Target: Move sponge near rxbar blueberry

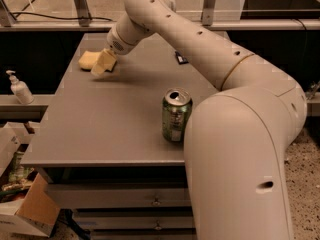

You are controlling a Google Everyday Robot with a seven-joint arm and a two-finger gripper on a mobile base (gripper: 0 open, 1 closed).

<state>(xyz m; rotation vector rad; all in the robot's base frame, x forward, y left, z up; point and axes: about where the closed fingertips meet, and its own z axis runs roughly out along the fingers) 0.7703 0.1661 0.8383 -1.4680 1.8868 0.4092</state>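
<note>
The pale yellow sponge (pixel 88 60) lies on the far left part of the grey table (pixel 110 119). My gripper (pixel 103 64) is down at the sponge's right end, touching or overlapping it. The rxbar blueberry (pixel 181 58) is a small dark bar at the far middle of the table. It is mostly hidden behind my arm (pixel 200 44) and lies well to the right of the sponge.
A green soda can (pixel 176 115) stands upright near the table's front right, next to my arm's large base link. A soap dispenser bottle (pixel 20 89) stands on a ledge to the left. Cardboard boxes (pixel 25 209) lie on the floor at lower left.
</note>
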